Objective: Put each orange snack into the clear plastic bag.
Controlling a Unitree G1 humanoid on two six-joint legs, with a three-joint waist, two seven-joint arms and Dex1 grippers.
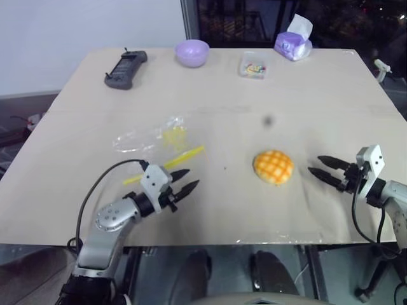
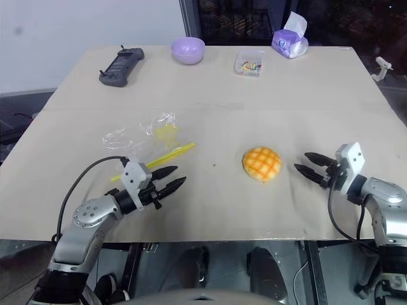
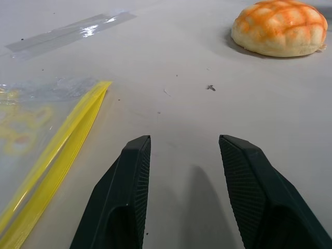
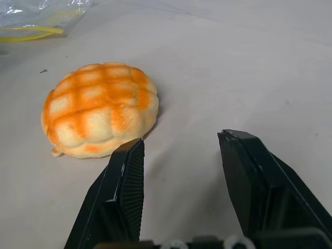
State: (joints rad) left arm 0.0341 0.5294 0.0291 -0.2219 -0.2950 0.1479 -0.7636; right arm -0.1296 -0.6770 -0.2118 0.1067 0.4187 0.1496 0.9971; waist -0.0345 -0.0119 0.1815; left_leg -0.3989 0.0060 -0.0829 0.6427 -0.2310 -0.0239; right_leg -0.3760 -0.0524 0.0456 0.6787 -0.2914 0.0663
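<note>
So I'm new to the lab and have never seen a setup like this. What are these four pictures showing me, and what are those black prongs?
The prongs are a humanoid robot's two claws. Two pictures come from cameras in its head, looking down over a pale tabletop. The other two come from cameras on its wrists, looking along each claw's fingers.

The left claw is open and empty, beside the crinkly clear plastic bag with a yellow seal strip. The right claw is also open and empty, pointing at the round orange-yellow bun with a grid-patterned top, which lies on the table outside the bag.

Along the far edge sit a dark handheld device, a lilac bowl, a small clear box of coloured bits and a purple tissue pack.
</note>
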